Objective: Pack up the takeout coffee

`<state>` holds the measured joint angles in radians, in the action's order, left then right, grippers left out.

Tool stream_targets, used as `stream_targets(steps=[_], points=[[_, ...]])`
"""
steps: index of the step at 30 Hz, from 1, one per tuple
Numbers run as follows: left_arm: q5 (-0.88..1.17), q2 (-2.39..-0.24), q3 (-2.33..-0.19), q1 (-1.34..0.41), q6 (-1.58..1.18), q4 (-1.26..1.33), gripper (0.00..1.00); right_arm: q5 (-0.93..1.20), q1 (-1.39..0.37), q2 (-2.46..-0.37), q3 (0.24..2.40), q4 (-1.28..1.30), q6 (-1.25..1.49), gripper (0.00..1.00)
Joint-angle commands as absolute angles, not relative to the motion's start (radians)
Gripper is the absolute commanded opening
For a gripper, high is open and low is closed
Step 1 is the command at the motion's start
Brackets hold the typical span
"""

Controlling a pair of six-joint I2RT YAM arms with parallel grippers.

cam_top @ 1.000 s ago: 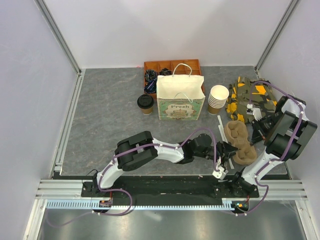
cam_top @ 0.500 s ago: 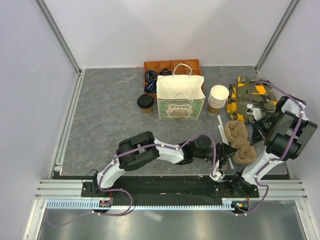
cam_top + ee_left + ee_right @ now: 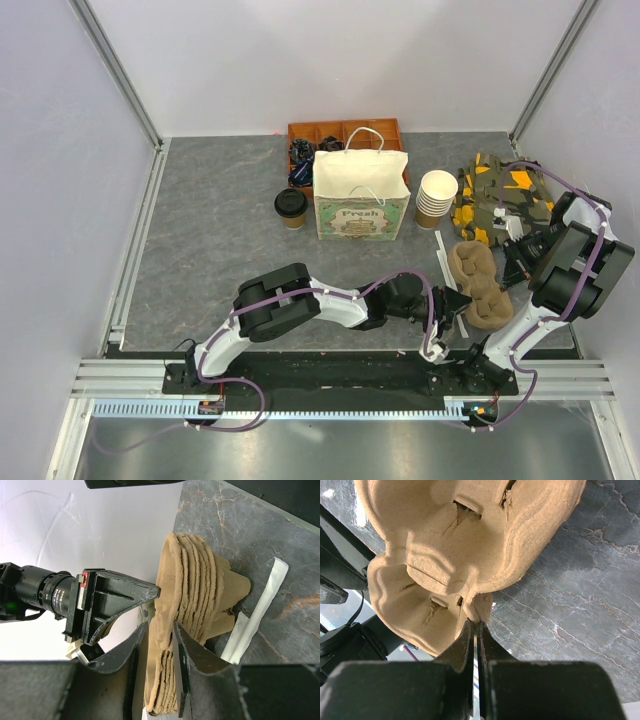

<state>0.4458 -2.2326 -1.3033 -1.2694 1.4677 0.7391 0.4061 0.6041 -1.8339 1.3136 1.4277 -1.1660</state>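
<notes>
Both grippers are busy at the trays [image 3: 200, 575] and not at the cup: the left gripper [image 3: 159, 626] has its fingers partly open at the rim, and the right gripper [image 3: 475, 623] is pinched together on a thin flap of the same pile from the opposite side. The coffee [image 3: 291, 205] stands upright with its black lid on, far across the table [image 3: 220, 230], just beside the left side of the bag [image 3: 362, 205] and well apart from both arms. The lidless cups [image 3: 436, 198] stand at the other side of the bag, and the trays lie near the right arm's base. The step in hand seems to be the separating of one tray from the pile. To do it well, one gripper should hold the lower layers firmly while the other one peels only a single layer, slowly, because moulded pulp sticks together and tears easily at the edge. From the wrist views I cannot tell how many layers the right gripper holds, so a small test lift is wise. The pull should go away from the bag, so that the pile does not swing into the cups.
</notes>
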Motion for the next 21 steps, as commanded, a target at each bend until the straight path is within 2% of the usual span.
stream_targets(steps=[1, 21], points=[[0.434, -2.258, -1.348, -1.272, 1.486, 0.758, 0.33, 0.451, 0.595, -1.862, 1.321, 1.460, -1.195, 0.00], [0.426, -2.292, -1.376, -1.272, 1.496, 0.738, 0.31, 0.451, 0.595, -1.867, 1.319, 1.462, -1.198, 0.00]])
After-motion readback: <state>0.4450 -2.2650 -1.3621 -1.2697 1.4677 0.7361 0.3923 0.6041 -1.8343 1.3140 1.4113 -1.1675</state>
